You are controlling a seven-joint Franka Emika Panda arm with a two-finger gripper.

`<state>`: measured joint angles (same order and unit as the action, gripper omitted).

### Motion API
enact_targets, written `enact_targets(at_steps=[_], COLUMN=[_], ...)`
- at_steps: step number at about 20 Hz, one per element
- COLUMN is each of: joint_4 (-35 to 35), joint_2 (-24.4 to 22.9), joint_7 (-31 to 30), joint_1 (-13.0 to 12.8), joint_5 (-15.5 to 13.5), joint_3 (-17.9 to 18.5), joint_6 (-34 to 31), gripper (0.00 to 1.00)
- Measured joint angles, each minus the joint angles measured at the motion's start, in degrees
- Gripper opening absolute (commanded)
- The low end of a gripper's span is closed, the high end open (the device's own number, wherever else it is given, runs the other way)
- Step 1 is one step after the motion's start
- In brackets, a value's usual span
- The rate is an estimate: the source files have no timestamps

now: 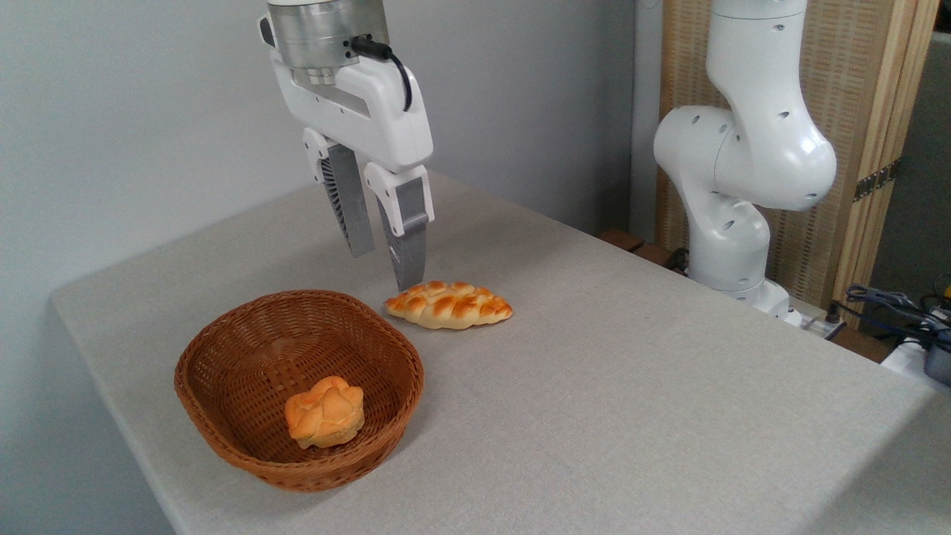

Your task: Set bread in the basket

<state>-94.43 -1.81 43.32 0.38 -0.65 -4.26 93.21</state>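
The small round orange-golden bread (325,421) lies inside the brown wicker basket (223,349), near its front right wall. My gripper (385,269) hangs above the table behind the basket's far right rim, fingers pointing down and wide apart, nothing between them. Its front fingertip (409,276) is high above the table, in line in the picture with the left tip of the longer braided loaf (450,305), which rests on the tablecloth to the right of the basket.
The arm's white base (732,193) stands at the table's far right edge. Cables and a device (906,316) lie beyond the right corner. A grey wall runs behind the table, whose left and front edges are close to the basket.
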Motion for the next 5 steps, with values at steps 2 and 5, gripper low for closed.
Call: enact_targets(at_steps=[2,5], joint_4=[0.0,0.0], joint_2=[0.0,0.0], joint_7=[-0.3,-0.5], joint_1=[0.0,0.2], joint_5=[0.4,0.4], joint_3=[-0.4,-0.4], joint_6=[0.0,-0.1], gripper=[1.00,1.00])
